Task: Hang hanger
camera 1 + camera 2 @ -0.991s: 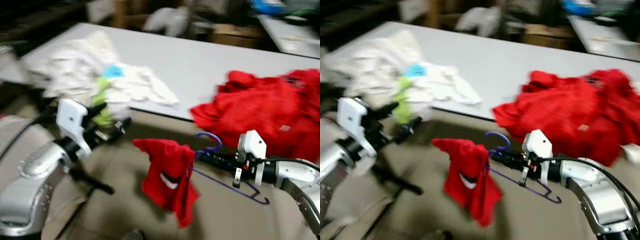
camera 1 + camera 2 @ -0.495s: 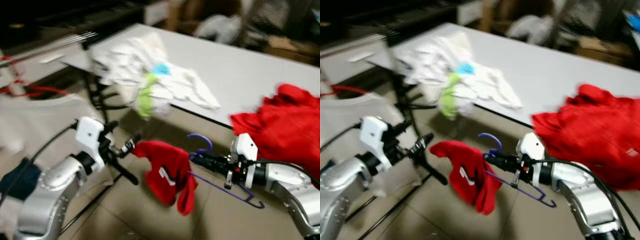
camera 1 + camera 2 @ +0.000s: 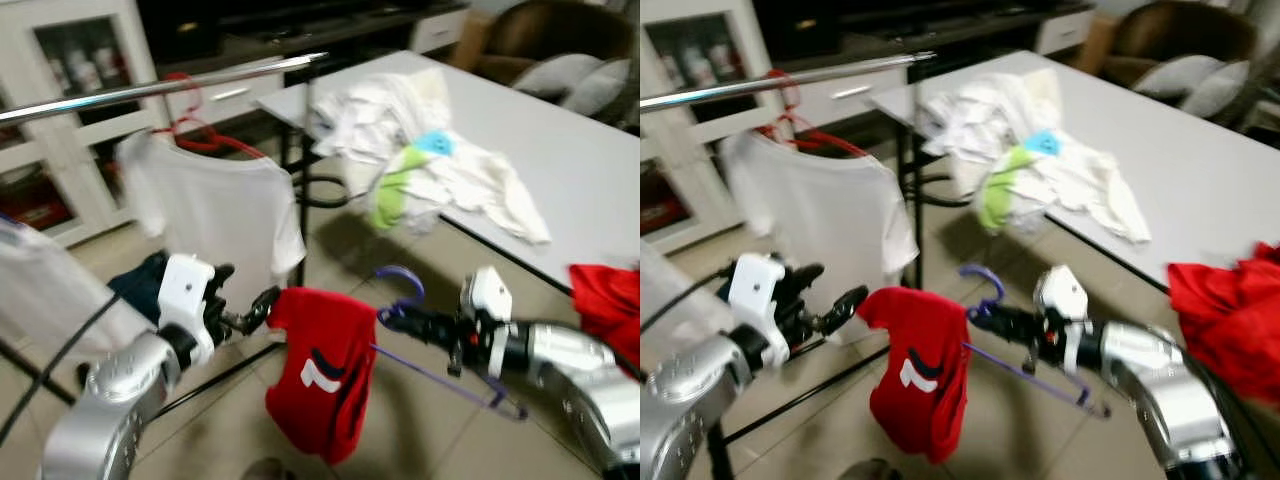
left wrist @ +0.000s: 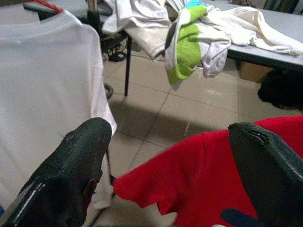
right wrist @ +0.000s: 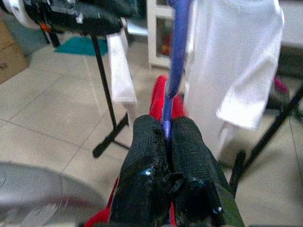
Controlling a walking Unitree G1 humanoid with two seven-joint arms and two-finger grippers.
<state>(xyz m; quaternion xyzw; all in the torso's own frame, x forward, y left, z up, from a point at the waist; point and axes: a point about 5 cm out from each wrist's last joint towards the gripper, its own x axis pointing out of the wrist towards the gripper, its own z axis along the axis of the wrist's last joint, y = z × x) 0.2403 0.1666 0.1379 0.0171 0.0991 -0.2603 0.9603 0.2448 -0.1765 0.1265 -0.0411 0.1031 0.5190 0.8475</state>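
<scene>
Two grippers are raised in front of the robot over a tiled floor. The right gripper has its black fingers pressed together on the neck of a purple hanger, just below the hook; the hanger sticks out sideways in mid-air, its hook curling upward and its thin lower bar slanting down toward the right arm. A red shirt with a white mark on its front droops from the hanger's far end and hangs between the two grippers. The left gripper sits at the shirt's upper edge with its two fingers spread wide apart; in the left wrist view the red cloth lies between and beyond them, not pinched. Behind the left arm a silver rail runs across, carrying a white shirt on a red hanger. A grey table stands to the right, with a heap of white clothes, one green and blue piece among them, near its corner, and a red garment at its near edge
</scene>
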